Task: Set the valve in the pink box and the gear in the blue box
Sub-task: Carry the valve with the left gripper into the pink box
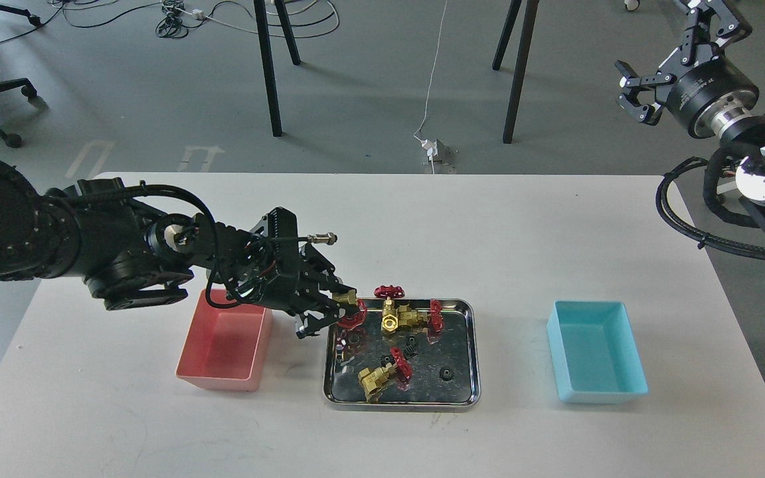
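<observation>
My left gripper (342, 312) is shut on a brass valve (350, 312) with a dark red handwheel and holds it above the left rim of the steel tray (469, 372). The pink box (223, 348) stands just left of the tray, below and left of the held valve. Several more valves lie in the tray, one at the front (376, 378) and others at the back (402, 317). Tiny black gears lie in the tray too, one at the right (446, 374). The blue box (595, 362) stands empty at the right. My right gripper (635, 96) is open, high beyond the table's right end.
The tray sits at the table's middle front. Chair and table legs and cables stand on the floor behind the table. My right arm's cable loops hang over the table's right edge.
</observation>
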`<action>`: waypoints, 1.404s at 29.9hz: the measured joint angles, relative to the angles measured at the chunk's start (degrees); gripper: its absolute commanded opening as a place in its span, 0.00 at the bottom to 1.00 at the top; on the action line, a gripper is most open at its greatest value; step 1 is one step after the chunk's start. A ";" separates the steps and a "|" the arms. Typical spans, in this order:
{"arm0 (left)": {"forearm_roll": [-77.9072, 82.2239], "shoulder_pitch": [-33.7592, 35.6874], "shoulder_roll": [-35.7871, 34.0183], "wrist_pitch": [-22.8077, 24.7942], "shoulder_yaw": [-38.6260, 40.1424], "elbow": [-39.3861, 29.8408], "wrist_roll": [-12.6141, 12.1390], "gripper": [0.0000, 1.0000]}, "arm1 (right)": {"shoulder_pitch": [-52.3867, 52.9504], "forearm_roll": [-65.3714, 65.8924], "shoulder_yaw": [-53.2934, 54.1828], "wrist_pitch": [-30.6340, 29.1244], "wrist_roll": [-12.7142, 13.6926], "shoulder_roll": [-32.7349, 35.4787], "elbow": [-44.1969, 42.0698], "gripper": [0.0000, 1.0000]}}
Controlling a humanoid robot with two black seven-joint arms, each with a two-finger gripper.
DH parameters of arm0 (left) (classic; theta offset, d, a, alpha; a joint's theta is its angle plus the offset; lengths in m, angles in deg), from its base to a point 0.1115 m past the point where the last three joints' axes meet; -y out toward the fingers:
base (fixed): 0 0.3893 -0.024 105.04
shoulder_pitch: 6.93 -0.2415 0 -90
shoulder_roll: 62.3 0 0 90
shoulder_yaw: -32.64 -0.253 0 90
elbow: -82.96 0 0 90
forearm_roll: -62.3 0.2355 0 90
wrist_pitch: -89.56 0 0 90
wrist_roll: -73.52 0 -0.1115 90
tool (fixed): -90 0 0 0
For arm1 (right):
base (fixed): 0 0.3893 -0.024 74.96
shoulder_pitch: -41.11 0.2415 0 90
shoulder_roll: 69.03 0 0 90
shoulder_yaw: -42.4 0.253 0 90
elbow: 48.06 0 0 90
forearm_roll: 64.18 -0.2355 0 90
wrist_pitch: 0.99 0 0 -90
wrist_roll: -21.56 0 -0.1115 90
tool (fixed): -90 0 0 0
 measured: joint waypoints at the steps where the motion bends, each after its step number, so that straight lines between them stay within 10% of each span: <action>1: -0.02 0.51 -1.43 0.08 0.86 -0.81 0.01 0.09 | 1.24 0.00 0.00 0.10 0.00 -0.15 -0.05 1.00; 16: 5.49 4.67 -28.97 0.48 2.31 -15.95 0.00 0.11 | 13.88 0.16 -0.20 9.42 0.01 -6.86 -2.75 1.00; 37: 7.21 -9.23 -24.97 0.20 2.73 -7.62 0.01 0.13 | 9.55 0.07 0.02 9.30 0.00 -5.95 -2.09 1.00; 42: 7.12 -11.03 -23.03 0.21 2.83 -5.00 -0.01 0.29 | 8.92 0.05 0.05 9.35 0.00 -5.80 -1.98 1.00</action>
